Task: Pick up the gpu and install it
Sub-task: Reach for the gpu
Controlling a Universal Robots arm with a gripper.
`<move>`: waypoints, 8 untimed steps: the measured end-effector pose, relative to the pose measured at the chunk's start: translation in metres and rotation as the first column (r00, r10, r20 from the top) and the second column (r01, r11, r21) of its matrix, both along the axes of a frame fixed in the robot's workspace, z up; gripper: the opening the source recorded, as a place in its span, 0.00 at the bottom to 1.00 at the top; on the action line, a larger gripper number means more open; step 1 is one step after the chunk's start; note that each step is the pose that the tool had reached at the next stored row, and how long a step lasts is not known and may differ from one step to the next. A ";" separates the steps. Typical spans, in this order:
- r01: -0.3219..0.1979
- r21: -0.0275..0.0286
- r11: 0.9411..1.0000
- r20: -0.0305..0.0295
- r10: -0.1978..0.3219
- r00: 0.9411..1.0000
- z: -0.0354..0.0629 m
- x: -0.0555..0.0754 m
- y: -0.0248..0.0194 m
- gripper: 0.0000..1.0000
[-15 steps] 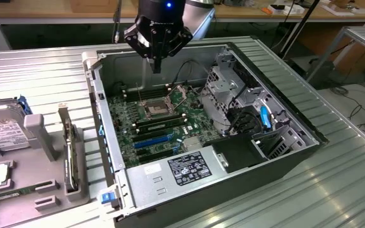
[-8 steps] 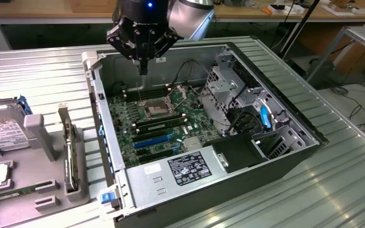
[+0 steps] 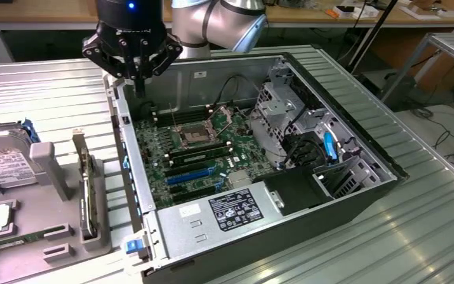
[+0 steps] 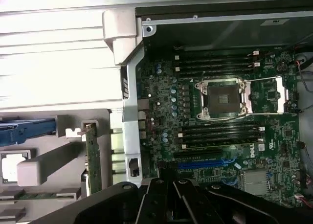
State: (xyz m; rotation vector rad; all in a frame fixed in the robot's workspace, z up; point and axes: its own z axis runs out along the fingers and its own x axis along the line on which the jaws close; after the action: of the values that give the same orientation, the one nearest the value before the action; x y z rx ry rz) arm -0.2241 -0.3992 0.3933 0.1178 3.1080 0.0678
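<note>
Ribbed metal table, the exterior view's workbench behind — gripper clenched empty over the case rim, gpu racked near it.

Open tower case lies on its side on ribbed metal bench. Green motherboard exposed; CPU socket near its centre, blue slot nearer the labelled power supply. Silver hard drive sits in grey rack, exterior view's left.
</note>
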 end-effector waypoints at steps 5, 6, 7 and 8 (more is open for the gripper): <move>0.000 0.000 1.000 0.001 0.000 1.000 -0.0001 -0.026 0.0000 0.11; 0.000 0.000 1.000 0.001 0.000 1.000 0.0000 -0.034 0.0000 0.11; 0.000 0.000 1.000 0.001 0.000 1.000 0.0000 -0.045 0.0000 0.11; 0.000 0.000 1.000 0.001 0.000 1.000 -0.0001 -0.051 0.0000 0.11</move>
State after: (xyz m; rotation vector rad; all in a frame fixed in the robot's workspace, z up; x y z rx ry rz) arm -0.2746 -0.3992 0.3932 0.1176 3.1069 0.0679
